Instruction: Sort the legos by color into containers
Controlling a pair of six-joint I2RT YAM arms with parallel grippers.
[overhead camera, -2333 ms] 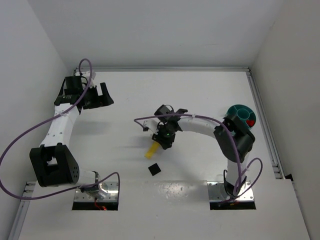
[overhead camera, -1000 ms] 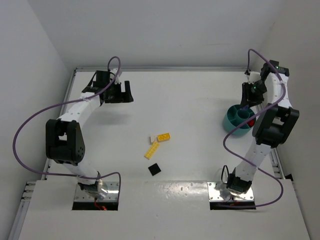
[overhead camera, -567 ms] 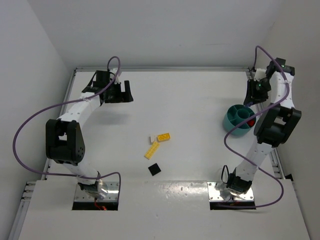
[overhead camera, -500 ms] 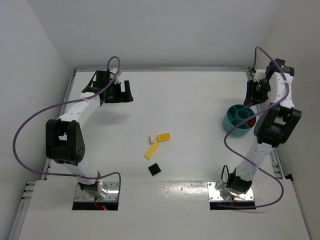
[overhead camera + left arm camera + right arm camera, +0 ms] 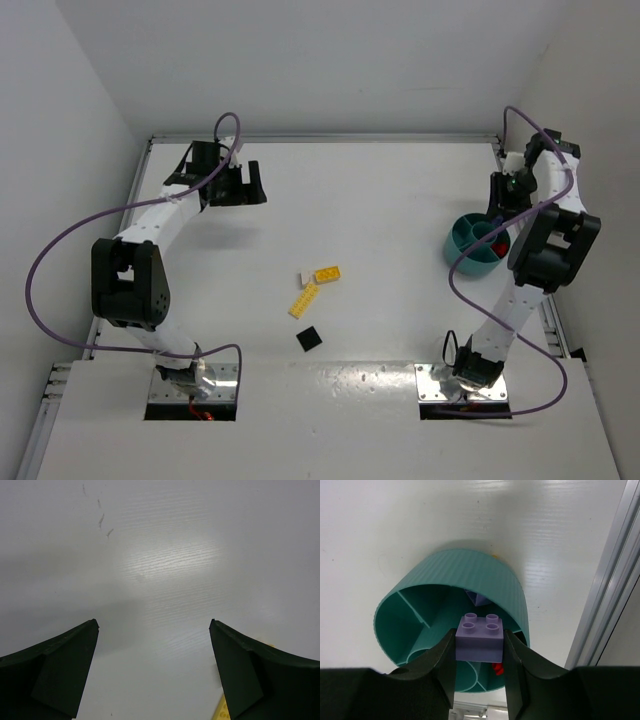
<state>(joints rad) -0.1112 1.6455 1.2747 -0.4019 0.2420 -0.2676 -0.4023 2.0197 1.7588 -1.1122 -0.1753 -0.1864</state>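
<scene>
1. The right gripper is clamped on a pale purple brick, one finger against each side face, with the studs turned toward the wrist camera.
2. Just beyond the brick, in the middle of the wrist view, sits the teal dish with its open top under the brick. In the overhead view the dish is at the right edge of the frame, with the gripper just above it.
3. Inside the dish, a second purple brick lies in the compartment past the held one. A red brick shows in another compartment lower in the frame.
4. This looks like the drop-off step for purple. The next move calls for centring the brick over the compartment with its purple twin, clear of the divider walls, then opening. I cannot tell which compartment it hangs over now.
5. The left gripper has its fingers spread wide with nothing between them, over bare table at the upper left of the overhead frame.
6. Waiting mid-frame are a yellow brick, a white brick, a long yellow plate and, below them, a black square.
</scene>
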